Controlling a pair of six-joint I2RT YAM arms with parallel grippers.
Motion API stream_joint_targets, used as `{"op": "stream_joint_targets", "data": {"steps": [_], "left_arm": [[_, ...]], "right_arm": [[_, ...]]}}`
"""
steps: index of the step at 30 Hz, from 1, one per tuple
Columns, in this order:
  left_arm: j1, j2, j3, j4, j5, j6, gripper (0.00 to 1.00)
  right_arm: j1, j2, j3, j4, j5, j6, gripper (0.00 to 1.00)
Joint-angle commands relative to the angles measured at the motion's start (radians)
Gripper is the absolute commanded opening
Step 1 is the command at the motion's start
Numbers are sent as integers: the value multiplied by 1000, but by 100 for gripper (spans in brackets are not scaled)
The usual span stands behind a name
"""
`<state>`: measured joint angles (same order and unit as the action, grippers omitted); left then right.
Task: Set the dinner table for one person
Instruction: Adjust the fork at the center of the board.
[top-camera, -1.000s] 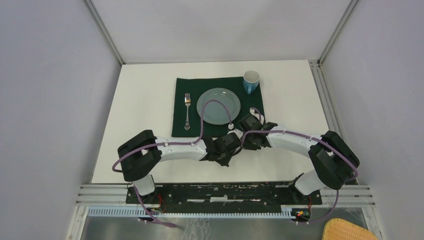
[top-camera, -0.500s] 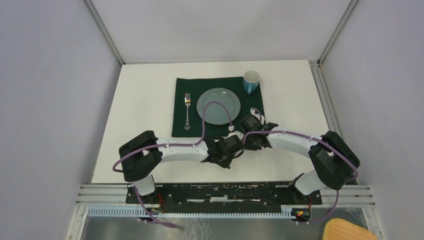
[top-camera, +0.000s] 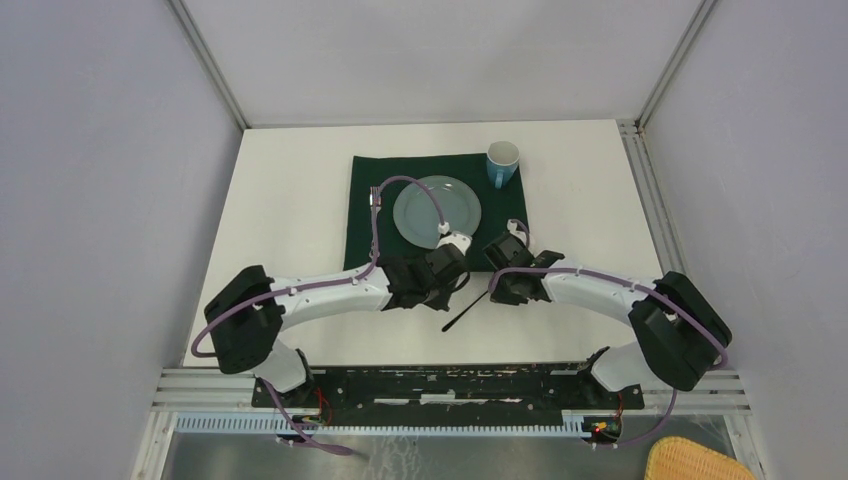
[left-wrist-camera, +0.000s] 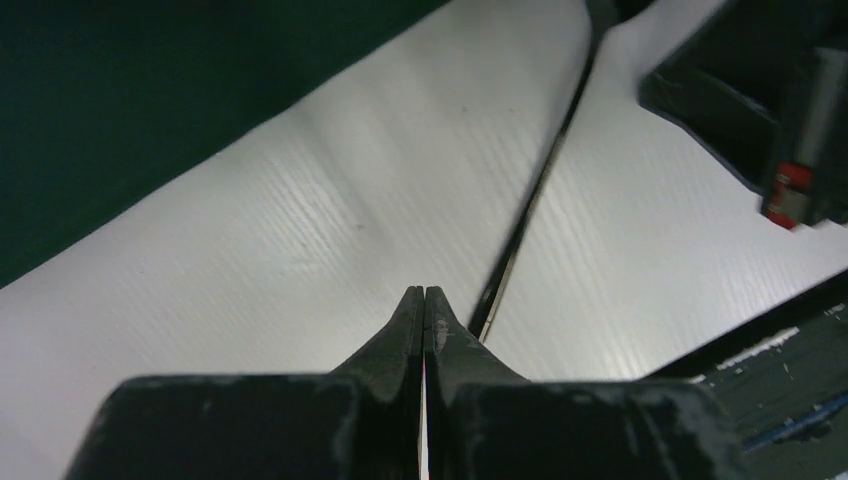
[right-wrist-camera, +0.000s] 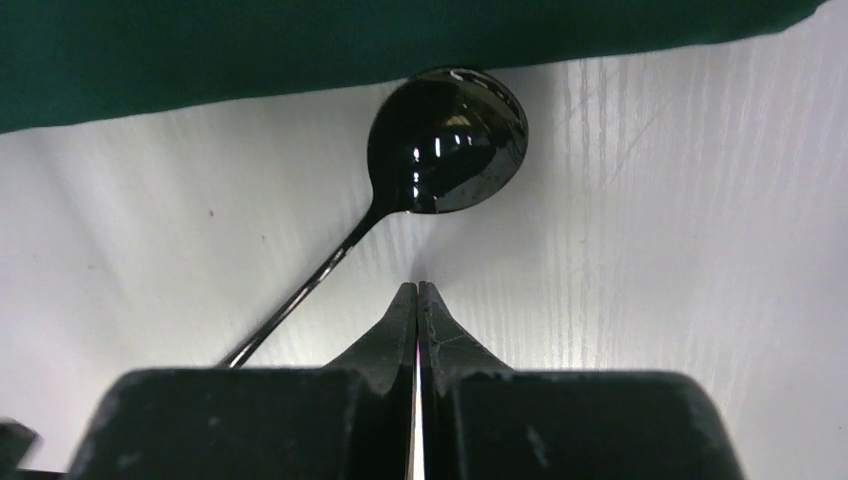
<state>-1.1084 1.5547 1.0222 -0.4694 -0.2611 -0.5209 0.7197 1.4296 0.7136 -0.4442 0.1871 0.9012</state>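
The white dinner table (top-camera: 290, 200) fills the middle of the overhead view, with the arm bases along its 6 o'clock edge. A dark green placemat (top-camera: 440, 165) lies toward the table's 12 o'clock side and carries a grey-green plate (top-camera: 460, 205). A blue mug (top-camera: 502, 163) stands at 1 o'clock from the plate.

A black spoon (top-camera: 465, 312) lies on the bare tabletop at 6 o'clock from the plate. Its handle runs toward 7 o'clock, and its bowl (right-wrist-camera: 447, 140) sits right at the placemat's edge.

The left gripper (left-wrist-camera: 422, 292) has its jaws pressed together on nothing, and the tip of the spoon handle (left-wrist-camera: 540, 190) is just at 3 o'clock of its fingertips. The right gripper (right-wrist-camera: 417, 287) is likewise closed and empty, hanging just at 6 o'clock of the spoon bowl.
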Motion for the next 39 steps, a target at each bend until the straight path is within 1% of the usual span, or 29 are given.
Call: {"op": "stream_joint_targets", "data": {"steps": [1,14,28,39], "left_arm": [[53,-18,-51,79,0,76,2],[60,66,-95,182,71,35,2],[55,84,-76,178,150,-36,2],[51,123,-92,215,174,-60,2]], "right_arm": [[2,-45,-21,-12,28,27,0],[2,-50,-42,-20,47,25,0],[2,32,-11,29,26,20,0],[2,32,-6,26,26,18,0]]}}
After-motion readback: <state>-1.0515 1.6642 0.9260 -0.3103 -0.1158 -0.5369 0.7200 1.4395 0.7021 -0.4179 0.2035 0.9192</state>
